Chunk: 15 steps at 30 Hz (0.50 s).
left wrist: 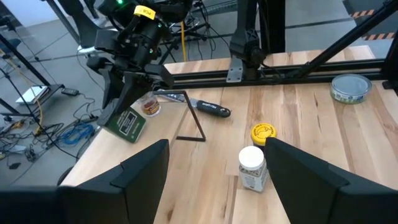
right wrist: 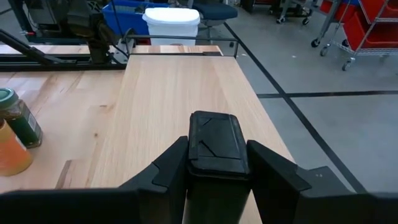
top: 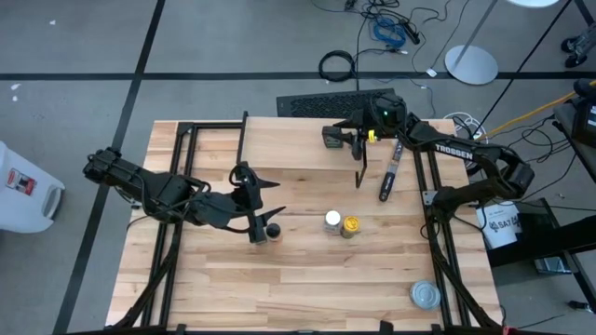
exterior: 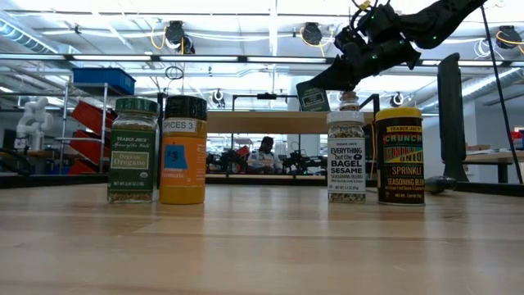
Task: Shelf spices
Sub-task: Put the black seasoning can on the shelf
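Light wood table [top: 307, 279], open lab floor around it, a person seated far back in the room.

- Nearest edge: flat round silver tin [top: 426, 295], alone near the right-hand corner.
- Mid-table pair: white-lidded jar [top: 332, 221] and yellow-lidded jar [top: 350, 225], upright, just beside each other.
- Further left: green-lidded jar [exterior: 133, 147] and orange jar [exterior: 182, 149], also upright, side by side.
- Left gripper [top: 261, 203] hovers right by that green/orange pair. Fingers spread wide, nothing between them, not touching either jar.
- Behind the jars: the shelf [exterior: 262, 123], wood plank on thin black legs. A small jar standing on the plank, at its right end.
- Black-handled knife [top: 391, 172] lies flat on the table to the right of the shelf.
- Right gripper [top: 352, 138] is at the back of the table, clamped on the dark square tin [right wrist: 214, 143]. The tin is tilted, up at plank height by the shelf's right end. Can't tell if it's touching the plank.
- Small clear-brownish jar [left wrist: 149, 106] sits just beside the gripped tin.
- Large black mesh-faced case beyond the far table edge.
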Motion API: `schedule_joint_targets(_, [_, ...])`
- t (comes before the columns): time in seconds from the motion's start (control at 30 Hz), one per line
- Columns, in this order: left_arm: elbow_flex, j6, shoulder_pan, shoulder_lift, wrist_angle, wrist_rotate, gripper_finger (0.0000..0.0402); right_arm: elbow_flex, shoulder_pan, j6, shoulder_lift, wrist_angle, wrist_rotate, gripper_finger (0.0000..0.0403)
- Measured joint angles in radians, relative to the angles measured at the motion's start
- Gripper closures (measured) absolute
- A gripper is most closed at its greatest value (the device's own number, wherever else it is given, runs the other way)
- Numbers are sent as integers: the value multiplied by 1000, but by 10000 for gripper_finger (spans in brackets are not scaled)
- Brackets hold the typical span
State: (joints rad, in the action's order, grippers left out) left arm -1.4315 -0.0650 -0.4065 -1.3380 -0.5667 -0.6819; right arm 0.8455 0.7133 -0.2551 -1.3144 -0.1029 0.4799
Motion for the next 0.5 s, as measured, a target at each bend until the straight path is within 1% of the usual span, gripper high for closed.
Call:
schedule_joint_targets(0.27, [0,-1,0,0,0,0,127,-2,21,6,4,28,-2,268])
schedule_joint_targets(0.5, [0,-1,0,0,-1,0,127,-3,28,-16,48,86,-7,268])
